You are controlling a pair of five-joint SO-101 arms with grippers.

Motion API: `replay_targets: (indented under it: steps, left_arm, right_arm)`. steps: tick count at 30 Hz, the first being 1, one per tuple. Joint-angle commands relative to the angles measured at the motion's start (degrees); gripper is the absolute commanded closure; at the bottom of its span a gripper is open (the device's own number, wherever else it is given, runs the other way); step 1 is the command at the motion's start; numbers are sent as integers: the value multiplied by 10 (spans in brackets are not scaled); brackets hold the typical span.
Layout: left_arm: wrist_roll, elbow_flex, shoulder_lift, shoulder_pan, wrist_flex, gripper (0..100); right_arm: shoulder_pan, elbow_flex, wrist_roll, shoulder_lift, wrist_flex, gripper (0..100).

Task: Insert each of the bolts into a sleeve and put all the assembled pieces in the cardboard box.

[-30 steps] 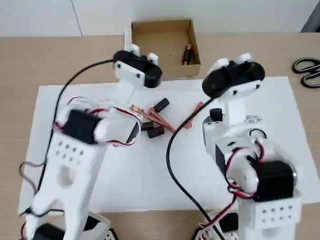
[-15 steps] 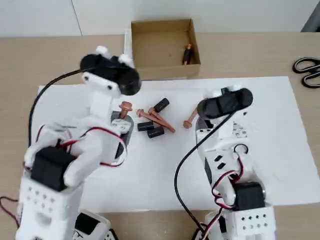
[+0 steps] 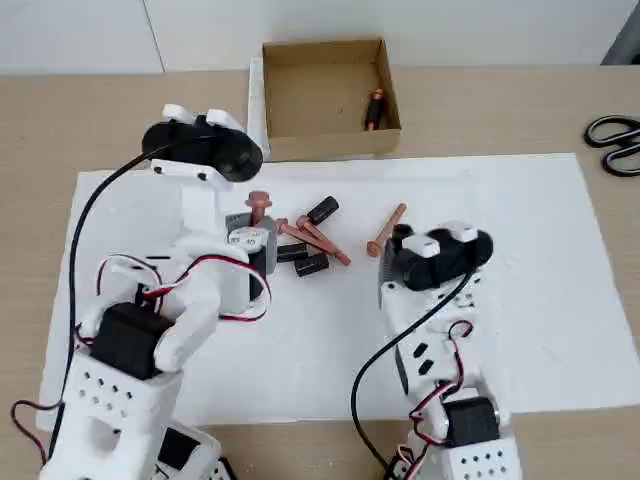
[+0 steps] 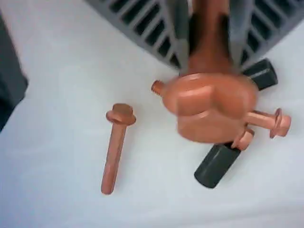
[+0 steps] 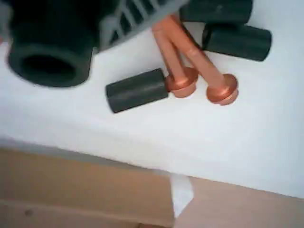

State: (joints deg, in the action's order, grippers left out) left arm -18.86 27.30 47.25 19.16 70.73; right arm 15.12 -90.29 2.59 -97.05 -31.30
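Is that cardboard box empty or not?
Not empty: one sleeved bolt lies inside the cardboard box, near its right wall.

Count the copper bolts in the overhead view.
5: one held bolt in the left gripper; two crossed bolts on the paper; one lone bolt apart from them; one sleeved bolt in the cardboard box. Others may be hidden.

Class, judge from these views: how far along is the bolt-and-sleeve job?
Done: one assembled piece lies in the cardboard box. In hand: the left gripper holds a bolt, the right gripper a sleeve, not yet joined. Left: three loose bolts and three sleeves on the paper.
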Motion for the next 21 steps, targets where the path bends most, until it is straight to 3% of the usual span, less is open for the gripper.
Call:
replay_targets:
  steps: [1, 6, 11, 17, 21]
  left_arm:
    - [-11, 20, 14, 4, -78, 994]
    - [-11, 31, 14, 11, -119, 994]
    - [-12, 35, 14, 69, -146, 994]
    - [-12, 112, 14, 98, -280, 994]
    - [-16, 183, 14, 100, -351, 994]
  right_arm:
    - [42, -49, 29, -71, 18, 994]
    - [94, -62, 30, -62, 4, 994]
    - [116, -62, 31, -62, -5, 994]
    - [118, -62, 33, -62, -15, 995]
    - [118, -62, 72, -62, -16, 995]
